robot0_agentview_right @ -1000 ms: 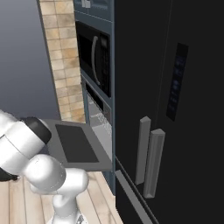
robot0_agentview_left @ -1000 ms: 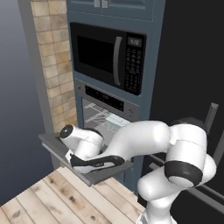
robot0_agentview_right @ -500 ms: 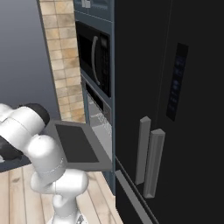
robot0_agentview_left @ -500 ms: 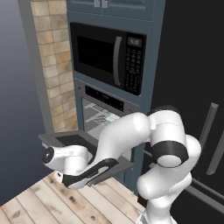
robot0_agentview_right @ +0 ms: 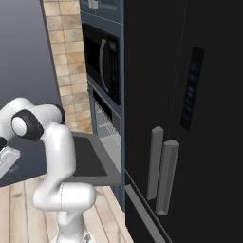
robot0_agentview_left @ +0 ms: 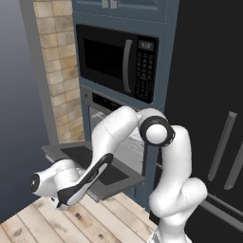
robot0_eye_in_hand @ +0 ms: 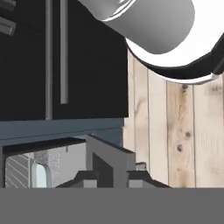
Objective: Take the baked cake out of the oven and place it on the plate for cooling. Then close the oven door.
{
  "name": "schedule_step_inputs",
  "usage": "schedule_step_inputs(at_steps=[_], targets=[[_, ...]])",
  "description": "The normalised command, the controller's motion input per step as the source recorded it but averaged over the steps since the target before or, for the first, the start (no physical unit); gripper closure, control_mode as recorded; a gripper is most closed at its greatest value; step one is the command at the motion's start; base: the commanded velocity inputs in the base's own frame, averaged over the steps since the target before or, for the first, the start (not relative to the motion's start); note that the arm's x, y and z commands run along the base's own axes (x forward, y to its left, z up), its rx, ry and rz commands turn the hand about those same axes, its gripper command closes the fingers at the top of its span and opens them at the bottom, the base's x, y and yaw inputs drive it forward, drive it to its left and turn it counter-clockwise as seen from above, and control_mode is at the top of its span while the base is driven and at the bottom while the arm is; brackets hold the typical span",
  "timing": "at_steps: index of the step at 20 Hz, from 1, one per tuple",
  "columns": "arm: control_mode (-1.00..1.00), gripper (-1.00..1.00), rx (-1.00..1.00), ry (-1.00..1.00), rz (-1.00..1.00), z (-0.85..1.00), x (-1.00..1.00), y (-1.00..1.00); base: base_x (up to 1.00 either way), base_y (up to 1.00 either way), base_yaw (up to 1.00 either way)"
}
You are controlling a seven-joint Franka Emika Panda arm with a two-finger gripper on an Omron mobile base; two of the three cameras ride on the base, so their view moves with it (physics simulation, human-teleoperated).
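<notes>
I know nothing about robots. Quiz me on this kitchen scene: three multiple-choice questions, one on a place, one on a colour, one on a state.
1. Where is the microwave?
A. above the oven
B. on the floor
C. below the oven

2. What colour is the microwave?
A. red
B. black
C. white

3. How does the oven door stand?
A. shut
B. dropped open, flat
C. removed

Answers: 1 A, the left base view shows it right over the oven; 2 B, its front and keypad are black; 3 B, the door lies level in front of the oven, in both base views.
</notes>
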Motion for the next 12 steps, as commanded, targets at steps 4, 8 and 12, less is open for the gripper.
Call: schedule_step_inputs(at_steps=[4,8,12], targets=[[-1.00,-1.00,-0.08,-0.03,0.00,-0.43,0.07,0.00,0.00,0.00,0.00],[-1.00,-1.00,-0.20,0.00,0.02,-0.45,0.25,-0.03,0.00,0.00,0.00],[-1.00,-1.00,-0.22,0.04,0.05,-0.29,0.38,-0.07,0.00,0.00,0.00]])
